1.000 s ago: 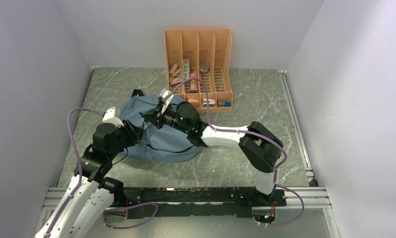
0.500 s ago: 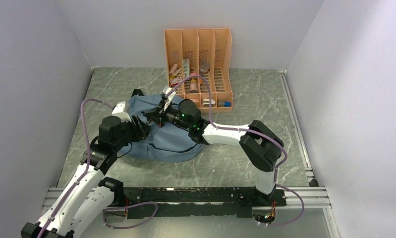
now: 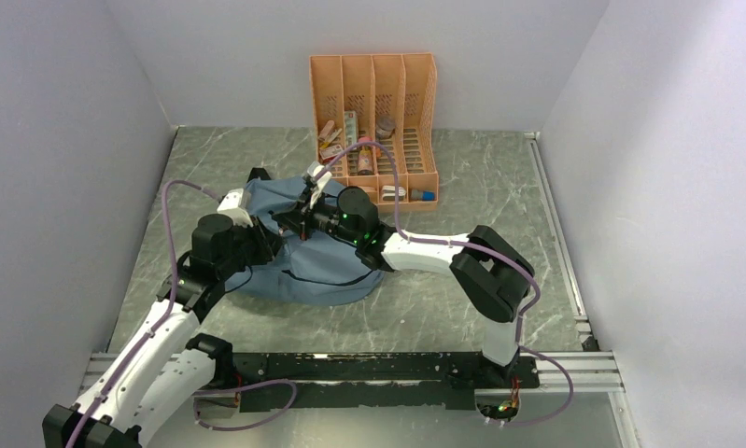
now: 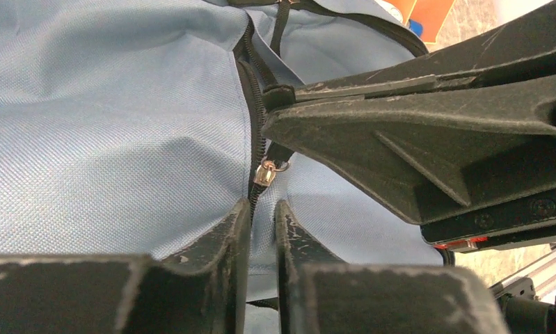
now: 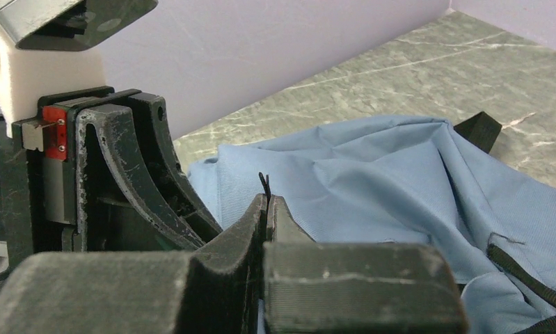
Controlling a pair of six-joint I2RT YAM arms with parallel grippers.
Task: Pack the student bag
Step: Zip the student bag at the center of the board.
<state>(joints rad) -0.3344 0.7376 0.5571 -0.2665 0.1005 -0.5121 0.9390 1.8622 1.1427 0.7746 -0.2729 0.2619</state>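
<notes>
The dusty-blue student bag [image 3: 303, 266] lies slumped on the table's left middle. Both grippers meet over its upper part. My left gripper [image 3: 268, 238] is closing on the bag's black zip, just below the brass zip slider [image 4: 264, 174]; its tips [image 4: 262, 212] are still slightly apart. My right gripper [image 3: 299, 224] is shut on a thin black zip pull [image 5: 264, 182], which sticks up from between its tips [image 5: 268, 202]. The right fingers [image 4: 400, 118] cross above the zip. The bag [image 5: 372, 174] spreads out behind.
An orange slotted file organizer [image 3: 373, 121] stands at the back against the wall, with several small items in its slots. Grey walls close in left, right and behind. A metal rail [image 3: 350, 369] runs along the near edge.
My left arm has swung forward and right, bringing its gripper onto the bag close to the right gripper. The right gripper has barely shifted and keeps hold of the zip pull.
</notes>
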